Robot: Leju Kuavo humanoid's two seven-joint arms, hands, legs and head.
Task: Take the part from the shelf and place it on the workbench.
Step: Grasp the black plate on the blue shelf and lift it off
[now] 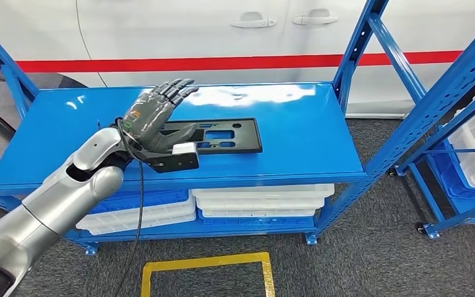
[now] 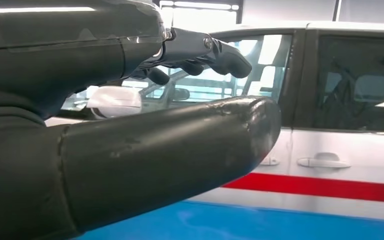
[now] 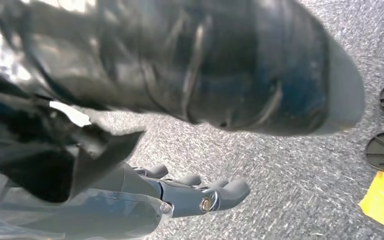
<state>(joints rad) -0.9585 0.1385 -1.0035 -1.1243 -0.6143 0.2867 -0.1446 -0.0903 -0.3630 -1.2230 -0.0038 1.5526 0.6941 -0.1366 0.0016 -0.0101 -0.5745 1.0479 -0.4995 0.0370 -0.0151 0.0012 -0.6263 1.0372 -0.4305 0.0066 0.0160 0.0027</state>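
Observation:
A flat black part (image 1: pixel 222 135) with rectangular cut-outs lies on the blue top shelf (image 1: pixel 297 111) in the head view. My left hand (image 1: pixel 156 113) hovers over the part's left end, fingers straight and spread, thumb (image 2: pixel 180 145) apart from them, holding nothing. In the left wrist view the fingers (image 2: pixel 205 50) point toward a white car. My right hand (image 3: pixel 180 195) hangs beside my body over the grey carpet, fingers loosely extended and empty.
A white car with a red stripe (image 1: pixel 222 62) stands right behind the shelf. White and blue trays (image 1: pixel 260 201) are stacked on the lower shelf. Another blue rack (image 1: pixel 464 142) with bins stands at the right. Yellow tape (image 1: pixel 204 263) marks the floor.

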